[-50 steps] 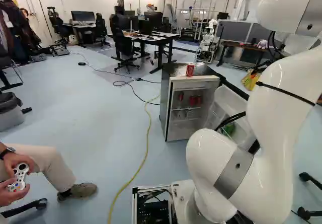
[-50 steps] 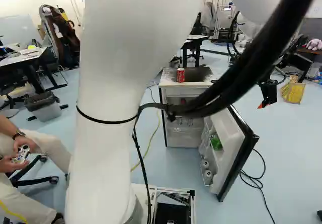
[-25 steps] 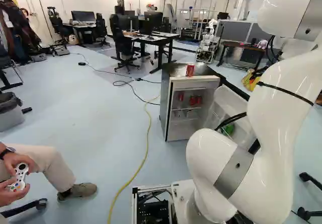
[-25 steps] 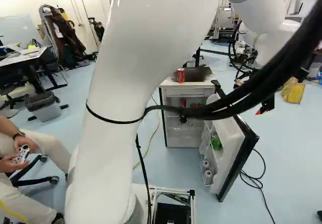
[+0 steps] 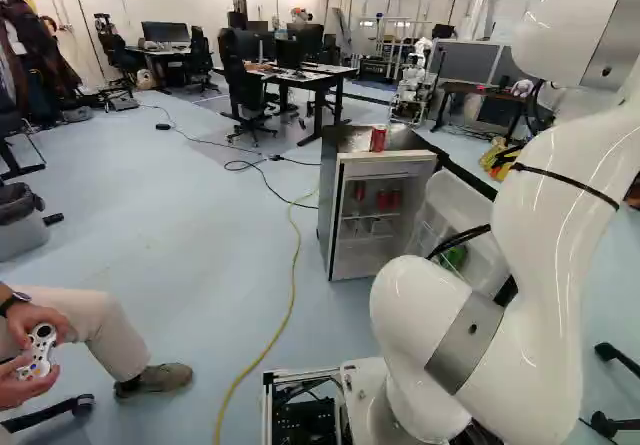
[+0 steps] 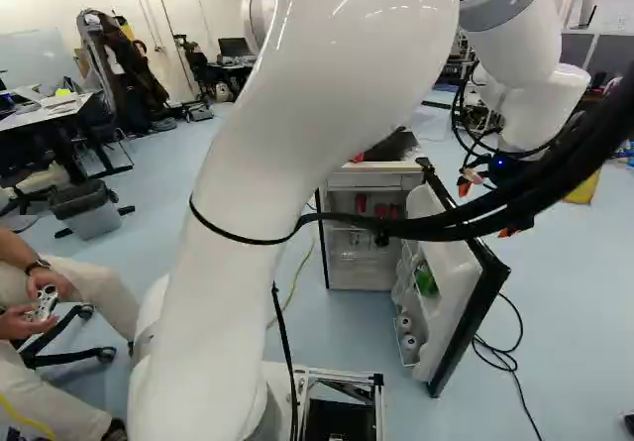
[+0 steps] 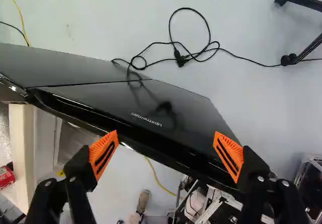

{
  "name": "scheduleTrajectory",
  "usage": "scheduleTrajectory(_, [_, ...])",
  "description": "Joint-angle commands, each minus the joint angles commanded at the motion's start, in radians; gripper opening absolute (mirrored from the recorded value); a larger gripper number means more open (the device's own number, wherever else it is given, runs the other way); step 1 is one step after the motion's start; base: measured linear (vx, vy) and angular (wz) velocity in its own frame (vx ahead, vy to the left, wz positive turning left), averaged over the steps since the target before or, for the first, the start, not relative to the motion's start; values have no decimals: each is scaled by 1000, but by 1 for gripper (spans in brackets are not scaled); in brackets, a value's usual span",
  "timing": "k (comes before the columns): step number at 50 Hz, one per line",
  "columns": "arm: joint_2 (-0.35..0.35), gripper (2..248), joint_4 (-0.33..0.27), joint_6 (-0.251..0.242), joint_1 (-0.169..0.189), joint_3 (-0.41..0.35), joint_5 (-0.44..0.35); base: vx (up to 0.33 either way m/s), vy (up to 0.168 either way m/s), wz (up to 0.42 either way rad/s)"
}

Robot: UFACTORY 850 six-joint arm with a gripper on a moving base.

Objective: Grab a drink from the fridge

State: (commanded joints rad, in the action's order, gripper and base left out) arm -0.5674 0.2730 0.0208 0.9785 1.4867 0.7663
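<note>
Judged at the approach, with no drink gripped. Found end effector (image 7: 166, 136) high over the edge of the opened door (image 7: 176, 110), fingers (image 7: 104, 153) wide apart, holding nothing. Located red cans (image 5: 383, 201) on the inner shelf (image 5: 370, 216) of the fridge (image 5: 365, 261), plus one lone red can (image 5: 378, 138) on its top.

For a good approach: keep height until past the door's edge, then swing round to its inner side. Avoid dropping straight down from here; could straddle the edge or knock the door. Descend only in front of the shelf, align with one can, enter slowly. Watch slack in cables (image 6: 446, 225) for snagging. Keep fingers spread until on both sides of the can; squeeze lightly, as likely to dent; lift a little before backing out.

Against half a second ago, right base view: noted end effector shifted straight down. Noted upper arm (image 6: 337, 94) swung across, now hiding most of the lone can there. Detected no motion of base (image 5: 365, 395), door or shelved cans.
</note>
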Motion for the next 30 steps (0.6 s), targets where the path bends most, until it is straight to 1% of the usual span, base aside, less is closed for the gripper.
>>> scheduleTrajectory(30, [-85,247,81,0,0,25,0,0,0,0])
